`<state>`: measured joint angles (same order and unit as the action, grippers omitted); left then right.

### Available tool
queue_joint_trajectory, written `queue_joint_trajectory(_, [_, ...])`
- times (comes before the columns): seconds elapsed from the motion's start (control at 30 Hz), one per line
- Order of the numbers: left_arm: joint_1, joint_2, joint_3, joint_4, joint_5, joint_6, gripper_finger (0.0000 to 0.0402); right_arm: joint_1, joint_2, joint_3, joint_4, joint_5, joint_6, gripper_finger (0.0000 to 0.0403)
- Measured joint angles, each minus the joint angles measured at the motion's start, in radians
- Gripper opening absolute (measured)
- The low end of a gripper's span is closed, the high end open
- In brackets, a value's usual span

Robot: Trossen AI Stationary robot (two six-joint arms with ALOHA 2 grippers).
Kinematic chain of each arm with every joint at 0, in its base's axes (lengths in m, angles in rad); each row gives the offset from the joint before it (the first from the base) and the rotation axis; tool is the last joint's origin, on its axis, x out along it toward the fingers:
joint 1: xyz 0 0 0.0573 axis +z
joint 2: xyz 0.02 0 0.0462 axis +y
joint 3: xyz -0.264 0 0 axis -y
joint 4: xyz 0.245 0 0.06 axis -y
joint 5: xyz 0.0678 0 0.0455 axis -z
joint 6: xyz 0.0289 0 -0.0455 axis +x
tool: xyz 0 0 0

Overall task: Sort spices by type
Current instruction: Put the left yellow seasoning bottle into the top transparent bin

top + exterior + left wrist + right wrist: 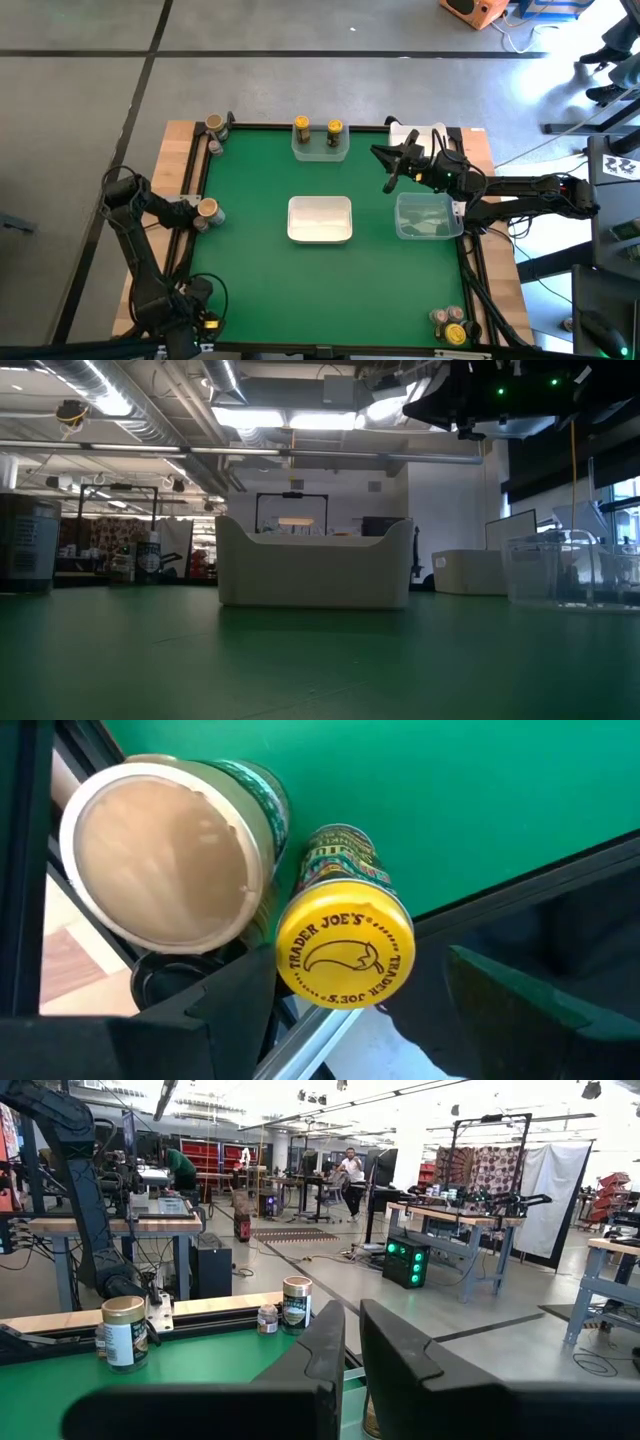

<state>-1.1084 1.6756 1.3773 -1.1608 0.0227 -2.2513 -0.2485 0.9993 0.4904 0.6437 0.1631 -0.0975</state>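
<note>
The spices are small jars. A tan-capped jar (207,209) and a yellow-capped jar (345,958) stand at the table's left edge. My left gripper (188,212) is open there, and in its wrist view the yellow-capped jar sits between its fingers (225,1005). Two yellow-capped jars (301,127) (334,128) stand in a clear tub (320,148) at the far edge. More jars stand at the far left corner (213,125) and the near right corner (450,326). My right gripper (382,166) is shut and empty, held level above the table and pointing left. I cannot tell whether my left gripper touches the yellow-capped jar. The jar stands on the table's left edge beside the tan-capped jar (160,850).
A white tub (320,219) sits at the table's middle. A clear tub (428,216) lies below and to the right of my right gripper. A raised dark rim (270,125) runs round the green mat. People stand far off in the room (350,1165).
</note>
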Motion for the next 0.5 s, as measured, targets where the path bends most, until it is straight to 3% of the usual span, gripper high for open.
queue_joint_trajectory(0.5, [0.000, 0.006, -0.127, 0.147, -0.001, -0.001, 0.0273, 0.000, 0.000, 0.000, -0.003, 0.000, 0.000, 0.0039])
